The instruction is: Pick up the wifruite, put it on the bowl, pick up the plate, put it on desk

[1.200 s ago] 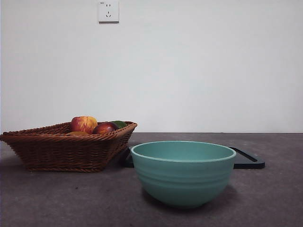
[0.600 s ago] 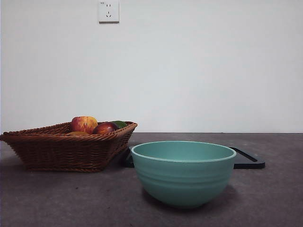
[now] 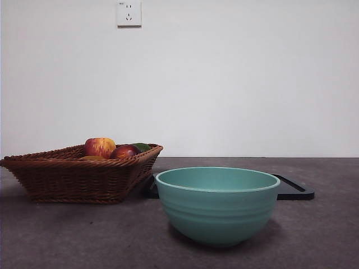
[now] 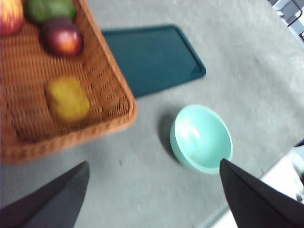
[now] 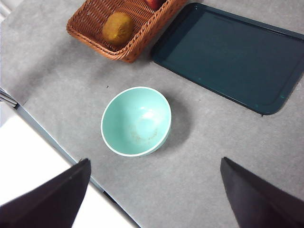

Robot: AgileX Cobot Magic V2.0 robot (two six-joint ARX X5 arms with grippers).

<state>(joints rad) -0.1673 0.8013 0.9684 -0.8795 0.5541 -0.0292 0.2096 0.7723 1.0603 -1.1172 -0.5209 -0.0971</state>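
Observation:
The wifruite (image 4: 67,99) (image 5: 118,28), a small tan-brown oval, lies in the wicker basket (image 4: 121,85) near its corner; in the front view only its top (image 3: 91,158) peeks over the rim. The teal-green bowl (image 3: 217,204) (image 4: 201,137) (image 5: 136,121) stands empty on the grey desk (image 3: 84,235). Behind it lies the plate (image 3: 294,190) (image 4: 151,57) (image 5: 230,54), a flat dark teal rectangle, partly under the basket's edge. My left gripper (image 4: 152,190) hangs open high up at the near left, out of the front view. My right gripper (image 5: 152,190) is open high up, to the near right of the bowl.
The basket (image 3: 78,176) (image 5: 128,52) also holds a red-and-yellow apple (image 3: 100,147) (image 4: 9,16), a dark red fruit (image 3: 124,152) (image 4: 62,38) and a green fruit (image 4: 50,8). The desk's near edge runs just past the bowl in the right wrist view.

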